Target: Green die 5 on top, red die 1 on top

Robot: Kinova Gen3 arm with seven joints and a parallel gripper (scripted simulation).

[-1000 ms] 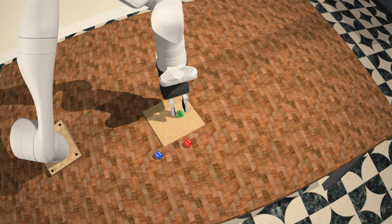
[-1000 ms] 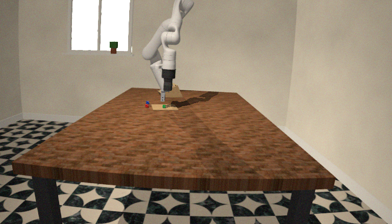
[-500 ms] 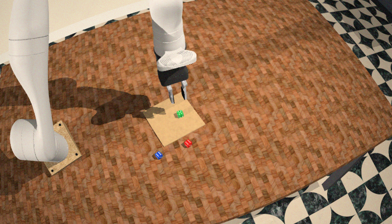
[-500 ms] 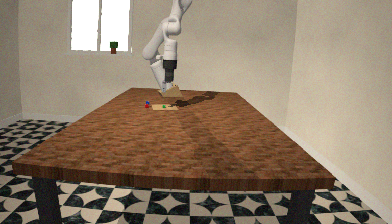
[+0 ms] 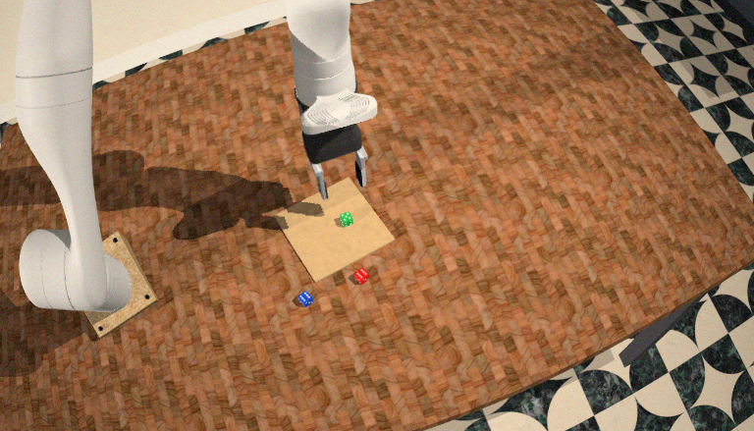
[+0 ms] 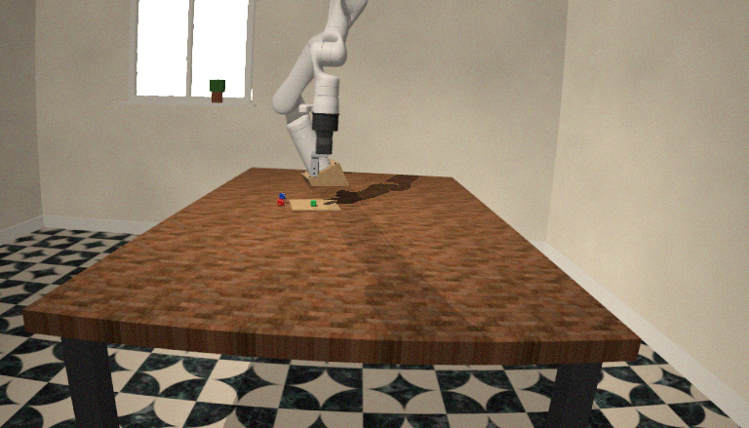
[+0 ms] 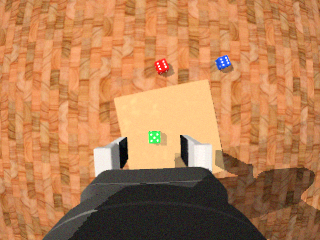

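In the wrist view, the green die [image 5: 346, 219] [image 6: 313, 203] [image 7: 154, 137] is seen five-up on the tan mat [image 5: 319, 251] [image 6: 300, 206] [image 7: 170, 107], below the parted fingers of the raised two-finger gripper [image 5: 344, 190] [image 6: 314, 174] [image 7: 154, 147]. Off the mat, the red die [image 5: 361, 276] [image 6: 280, 203] [image 7: 161, 66] is placed at twelve o'clock from it, the blue die [image 5: 304, 298] [image 6: 282, 195] [image 7: 223, 62] between one and two.
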